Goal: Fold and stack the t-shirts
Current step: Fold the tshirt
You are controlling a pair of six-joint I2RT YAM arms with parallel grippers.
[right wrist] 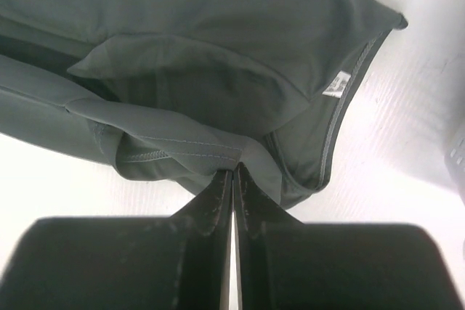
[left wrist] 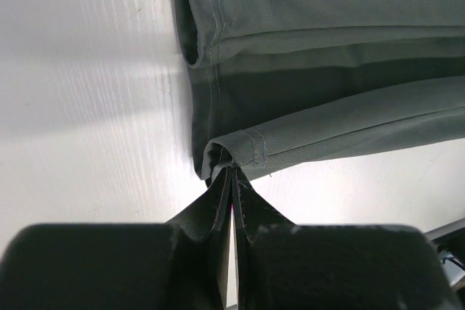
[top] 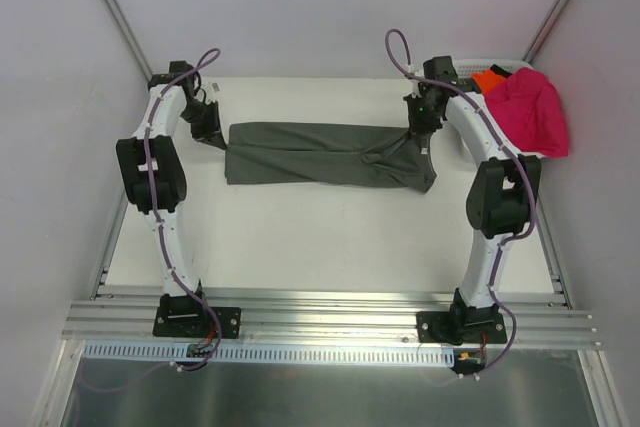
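Grey-green t-shirt (top: 330,154) lies stretched sideways across the white table (top: 330,247), gathered into a long band with several layers showing along its edges. My left gripper (left wrist: 232,176) is at the shirt's left end, fingers pressed together on a stitched hem corner. My right gripper (right wrist: 232,173) is at the shirt's right end, pinched tight on a bunched fold of cloth. A small white label (right wrist: 336,86) sits on a stitched edge just right of that grip.

Beyond the shirt's right end, past my right arm (top: 500,197), a magenta-pink t-shirt (top: 530,112) is heaped over the rim of a white basket (top: 465,60). An orange t-shirt (top: 490,78) pokes out just beside it. The pink cloth spills down close to the right arm's upper link, but it stays apart from the grey-green t-shirt. Both arms curve in around the shirt's two ends.
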